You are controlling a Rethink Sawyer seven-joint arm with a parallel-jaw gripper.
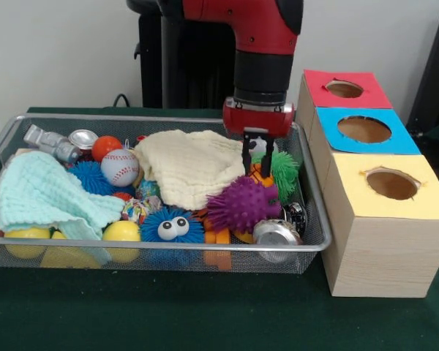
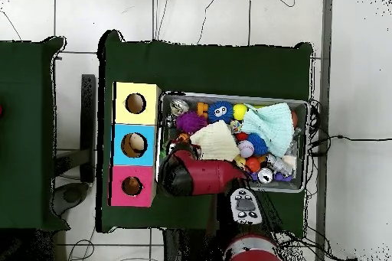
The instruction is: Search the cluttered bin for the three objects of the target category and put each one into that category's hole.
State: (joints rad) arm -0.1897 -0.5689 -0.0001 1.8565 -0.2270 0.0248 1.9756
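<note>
My gripper (image 1: 257, 167) hangs inside the wire bin (image 1: 168, 248) at its right side. It is partly open, with one dark fingertip (image 1: 246, 165) at the edge of a cream cloth (image 1: 192, 164). A small orange basketball is held between the fingers. Just below them lies a purple spiky ball (image 1: 243, 205), and a green spiky ball (image 1: 284, 170) sits to the right. A blue spiky ball with eyes (image 1: 172, 227), a baseball (image 1: 119, 167), an orange ball (image 1: 106, 146) and a yellow ball (image 1: 121, 232) lie further left. In the overhead view the red arm (image 2: 200, 177) covers the gripper.
Three wooden boxes stand right of the bin, with holes in red (image 1: 344, 88), blue (image 1: 364, 129) and yellow (image 1: 392, 184) tops. A mint cloth (image 1: 44, 194) covers the bin's left end. Two cans (image 1: 83, 139) (image 1: 276, 232) and a silver object (image 1: 50, 141) lie among the clutter.
</note>
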